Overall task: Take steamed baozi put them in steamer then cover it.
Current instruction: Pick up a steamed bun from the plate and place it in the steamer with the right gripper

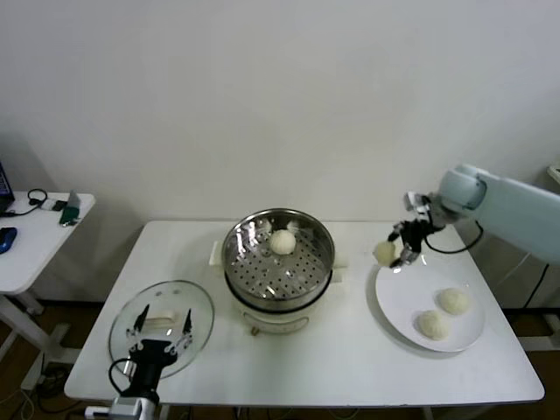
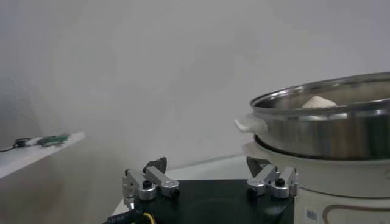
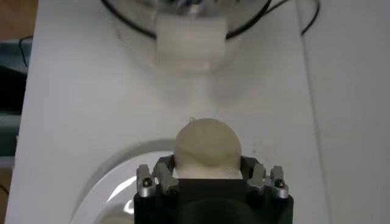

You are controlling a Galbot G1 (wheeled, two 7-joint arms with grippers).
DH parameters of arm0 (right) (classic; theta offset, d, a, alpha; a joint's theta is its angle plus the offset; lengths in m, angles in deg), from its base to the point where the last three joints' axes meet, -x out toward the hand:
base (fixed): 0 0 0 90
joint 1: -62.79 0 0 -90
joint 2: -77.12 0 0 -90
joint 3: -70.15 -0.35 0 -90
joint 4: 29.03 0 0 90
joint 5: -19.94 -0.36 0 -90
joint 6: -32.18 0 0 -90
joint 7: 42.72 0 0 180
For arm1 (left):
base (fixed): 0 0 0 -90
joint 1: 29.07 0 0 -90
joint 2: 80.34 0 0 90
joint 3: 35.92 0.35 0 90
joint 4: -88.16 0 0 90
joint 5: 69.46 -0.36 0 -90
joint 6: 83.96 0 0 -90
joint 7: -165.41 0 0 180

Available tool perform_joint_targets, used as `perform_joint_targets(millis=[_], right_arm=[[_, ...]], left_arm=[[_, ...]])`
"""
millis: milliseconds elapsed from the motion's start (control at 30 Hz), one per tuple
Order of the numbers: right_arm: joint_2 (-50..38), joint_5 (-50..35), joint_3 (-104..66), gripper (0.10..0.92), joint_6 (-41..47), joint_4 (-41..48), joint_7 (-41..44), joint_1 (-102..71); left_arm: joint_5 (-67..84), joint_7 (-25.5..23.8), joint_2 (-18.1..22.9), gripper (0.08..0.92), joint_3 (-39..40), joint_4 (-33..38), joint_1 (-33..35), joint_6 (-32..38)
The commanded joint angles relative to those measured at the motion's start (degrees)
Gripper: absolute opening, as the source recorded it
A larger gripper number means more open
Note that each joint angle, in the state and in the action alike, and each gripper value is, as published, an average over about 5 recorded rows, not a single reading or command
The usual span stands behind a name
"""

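The steamer (image 1: 278, 262) stands mid-table with one baozi (image 1: 282, 242) on its perforated floor; its steel rim also shows in the left wrist view (image 2: 329, 115). My right gripper (image 1: 394, 252) is shut on a second baozi (image 3: 207, 148), held above the table between the steamer and the white plate (image 1: 411, 302). Two more baozi (image 1: 453, 300) (image 1: 432, 325) lie on that plate. The glass cover (image 1: 161, 327) lies flat at the front left. My left gripper (image 1: 160, 332) hovers open over the cover, empty (image 2: 207, 170).
The steamer's cream side handle (image 3: 190, 38) faces the held bun. A side table (image 1: 35, 236) with small items stands off to the left. The main table's front edge (image 1: 306, 398) runs just below the cover and plate.
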Motion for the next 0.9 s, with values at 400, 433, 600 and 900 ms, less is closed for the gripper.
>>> perform_joint_targets(millis=[400,433,600,900], right_arm=[[27.1,-19.3,9.3,0.687,3.8,1.6,-4.5,10.1],[28.3,-19.3,8.8,0.687,4.0,2.3,-4.8,9.0],[34.0,-19.1,8.0,0.687,4.4,6.4,-5.4,4.8],[38.1,-16.6,8.7,0.685,4.3,10.8,-5.3,-2.0]], left_arm=[[-2.0,0.1,0.1,0.823,1.5,1.0,0.6,0.1],[-2.3,0.2,0.2,0.823,1.4,1.1,0.8,0.0],[-3.5,0.3,0.5,0.823,1.2,2.1,1.6,-0.2],[-4.6,0.6,1.0,0.823,0.9,2.9,1.3,-0.3]])
